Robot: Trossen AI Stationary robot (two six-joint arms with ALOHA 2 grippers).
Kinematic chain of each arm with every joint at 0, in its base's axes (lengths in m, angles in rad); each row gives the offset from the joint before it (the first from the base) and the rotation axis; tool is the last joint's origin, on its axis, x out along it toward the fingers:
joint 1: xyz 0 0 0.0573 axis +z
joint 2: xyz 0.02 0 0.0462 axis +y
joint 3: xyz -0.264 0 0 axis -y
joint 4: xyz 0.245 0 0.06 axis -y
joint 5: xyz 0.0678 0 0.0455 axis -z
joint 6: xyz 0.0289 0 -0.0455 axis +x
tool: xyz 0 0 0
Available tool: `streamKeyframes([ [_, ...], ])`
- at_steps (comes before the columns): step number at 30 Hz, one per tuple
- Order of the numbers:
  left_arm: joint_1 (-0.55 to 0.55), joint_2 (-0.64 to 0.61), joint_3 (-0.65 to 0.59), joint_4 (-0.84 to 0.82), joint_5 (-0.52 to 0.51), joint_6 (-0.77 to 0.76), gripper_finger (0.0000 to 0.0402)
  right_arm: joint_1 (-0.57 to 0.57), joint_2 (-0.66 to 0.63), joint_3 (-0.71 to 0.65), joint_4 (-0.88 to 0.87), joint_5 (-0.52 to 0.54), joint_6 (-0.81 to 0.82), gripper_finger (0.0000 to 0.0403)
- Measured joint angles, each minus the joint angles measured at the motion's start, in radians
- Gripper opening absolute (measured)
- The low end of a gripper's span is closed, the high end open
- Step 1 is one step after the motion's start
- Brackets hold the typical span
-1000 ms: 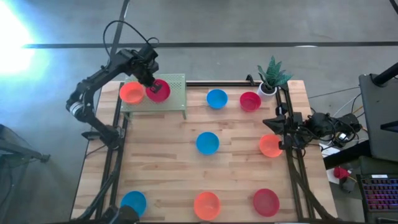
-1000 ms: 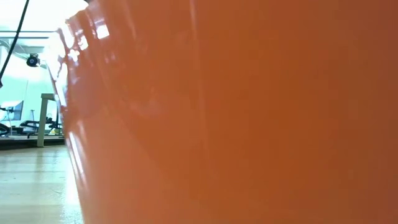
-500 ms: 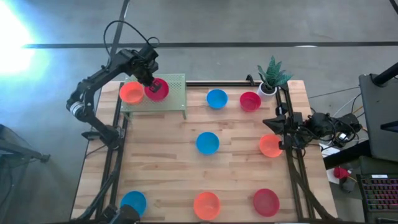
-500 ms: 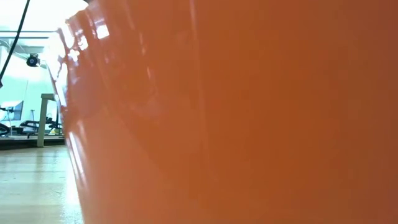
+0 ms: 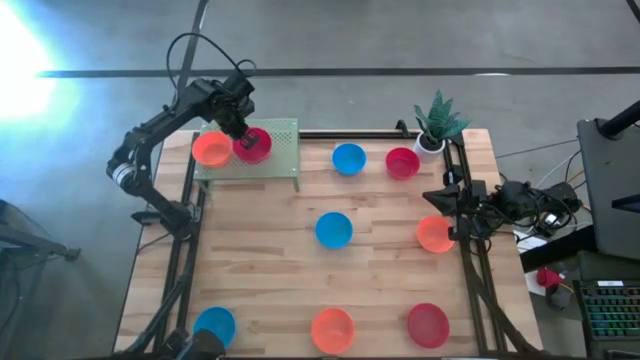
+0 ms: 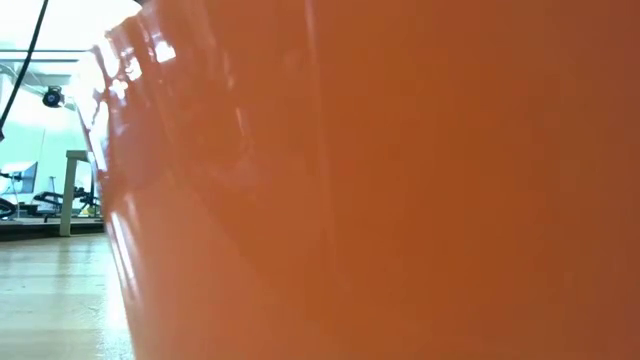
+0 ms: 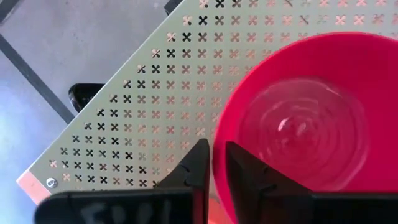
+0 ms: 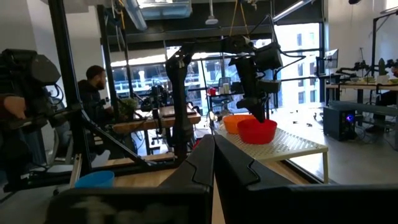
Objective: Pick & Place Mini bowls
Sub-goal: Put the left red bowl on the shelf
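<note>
My left gripper (image 5: pixel 238 132) is at the table's far left corner, over a green perforated shelf (image 5: pixel 280 135), opening at the rim of a red mini bowl (image 5: pixel 254 146). An orange mini bowl (image 5: pixel 211 148) rests on the shelf just left of it. Several more blue, red and orange bowls stand on the table: blue (image 5: pixel 348 158), red (image 5: pixel 402 162), blue (image 5: pixel 333 229), orange (image 5: pixel 434 234), and a near row of blue (image 5: pixel 214 325), orange (image 5: pixel 333 329) and red (image 5: pixel 428 325). My right gripper (image 8: pixel 213 158) waits shut at the table's right edge (image 5: pixel 440 200). My left gripper is letting go of the red mini bowl's rim (image 7: pixel 216 146), on the side toward the orange bowl. One finger (image 7: pixel 245 171) is inside the bowl and the other (image 7: pixel 194 169) outside. The fingers come from above, pointing down. The bowl is upright, at the shelf (image 8: pixel 292 144); whether it rests there, I cannot tell.
A white plant pot with a green plant (image 5: pixel 435 125) stands at the far right corner. The low view is filled by the wall of an orange bowl (image 6: pixel 400 200) right in front of the camera. Bare wood lies between the bowls. People and desks show beyond the table.
</note>
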Motion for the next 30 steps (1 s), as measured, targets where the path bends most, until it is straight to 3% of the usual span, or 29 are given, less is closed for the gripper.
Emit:
streamKeyframes([
  [15, -0.019, -0.043, 0.089, -0.079, 0.017, 0.032, 0.0051, 0.000, 0.000, 0.000, 0.002, 0.000, 0.000, 0.0008],
  [20, -0.064, -0.072, 0.060, -0.098, 0.098, 0.071, 0.0051, 0.000, 0.000, 0.000, 0.001, 0.000, 0.000, 0.0008],
  [30, -0.096, -0.072, -0.050, -0.106, 0.064, 0.067, 0.0051, 0.000, 0.000, 0.000, 0.001, 0.000, -0.003, 0.0008],
])
